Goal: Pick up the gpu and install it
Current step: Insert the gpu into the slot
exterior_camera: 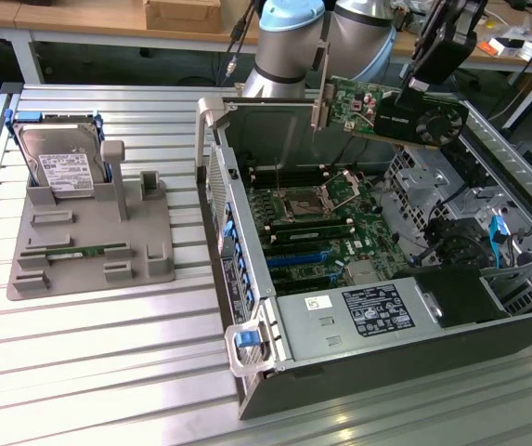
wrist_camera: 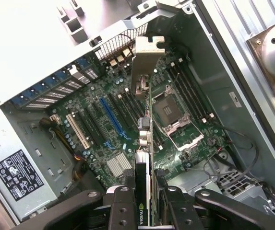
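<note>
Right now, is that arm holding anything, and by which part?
Yes: the gripper holds the gpu above the open computer case, clamped at its fan end, away from the metal bracket.

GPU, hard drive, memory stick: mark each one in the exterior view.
gpu (exterior_camera: 397, 115), exterior view, black cooler face.
hard drive (exterior_camera: 65, 172), exterior view, white label.
memory stick (exterior_camera: 75, 250), exterior view, middle of green board.

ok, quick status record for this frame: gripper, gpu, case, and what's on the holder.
gripper: shut on the gpu
gpu: in the air above the motherboard, not in a slot
case: open, motherboard exposed
holder: on the exterior view's left, beside the case
hard drive: standing upright in the holder
memory stick: lying flat in the holder
</note>
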`<state>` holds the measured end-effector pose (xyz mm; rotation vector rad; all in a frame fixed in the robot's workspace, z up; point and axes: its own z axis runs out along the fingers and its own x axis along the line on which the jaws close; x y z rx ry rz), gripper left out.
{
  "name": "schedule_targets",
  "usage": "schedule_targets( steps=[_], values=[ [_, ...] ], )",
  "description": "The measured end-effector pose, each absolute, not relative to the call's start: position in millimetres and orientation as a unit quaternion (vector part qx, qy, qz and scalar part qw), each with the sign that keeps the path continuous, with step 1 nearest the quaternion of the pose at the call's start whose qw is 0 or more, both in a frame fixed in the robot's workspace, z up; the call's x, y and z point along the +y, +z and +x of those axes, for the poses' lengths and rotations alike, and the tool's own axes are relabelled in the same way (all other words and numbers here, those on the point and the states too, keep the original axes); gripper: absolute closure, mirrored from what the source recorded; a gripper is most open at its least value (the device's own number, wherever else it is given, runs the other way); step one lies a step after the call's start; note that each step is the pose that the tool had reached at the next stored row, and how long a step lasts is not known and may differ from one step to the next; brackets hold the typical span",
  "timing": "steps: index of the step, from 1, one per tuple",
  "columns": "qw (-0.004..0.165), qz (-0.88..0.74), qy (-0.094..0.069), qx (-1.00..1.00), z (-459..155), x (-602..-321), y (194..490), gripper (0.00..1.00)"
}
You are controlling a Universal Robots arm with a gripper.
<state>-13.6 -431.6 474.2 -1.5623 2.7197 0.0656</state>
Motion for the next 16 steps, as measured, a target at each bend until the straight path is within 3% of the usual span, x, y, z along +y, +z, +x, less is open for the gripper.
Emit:
schedule_targets(
  steps=[16],
  values=[
    [0.001, -0.533, 0.021, 0.846, -13.7, -431.6, 474.2, 0.73]
  ],
)
